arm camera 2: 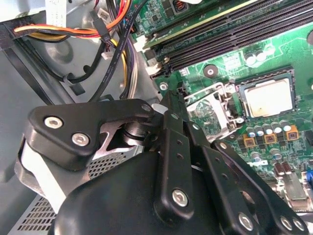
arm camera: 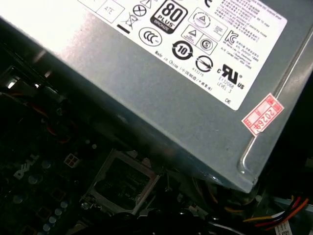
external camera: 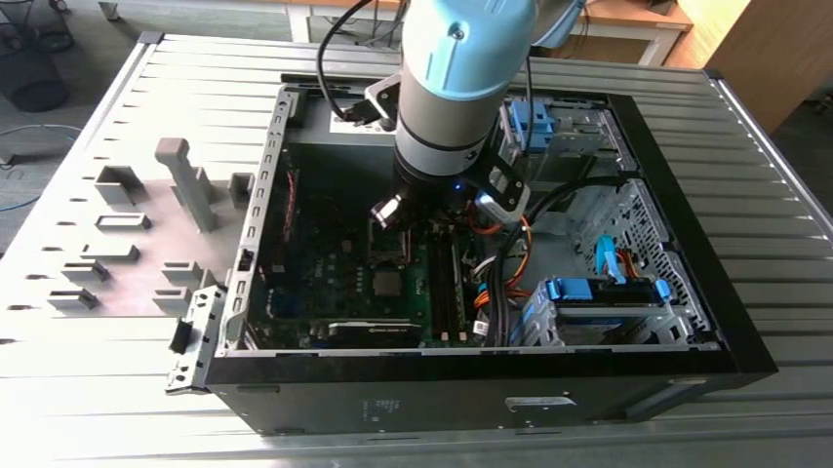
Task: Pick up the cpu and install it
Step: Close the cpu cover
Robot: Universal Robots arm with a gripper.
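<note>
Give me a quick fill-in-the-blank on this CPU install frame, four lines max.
1. The cpu lies in its socket on the ___ motherboard.
2. The grey holder blocks stand outside the computer case, on the exterior view's ___.
3. The arm reaches down ___ the case.
4. The plastic drive latches in the case are ___.

Missing words: green; left; into; blue.

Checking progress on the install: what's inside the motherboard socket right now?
The cpu lies flat inside the socket, its silvery top uncovered; the metal retention frame sits beside it, not over it. Whatever is beneath the chip is hidden.
</note>
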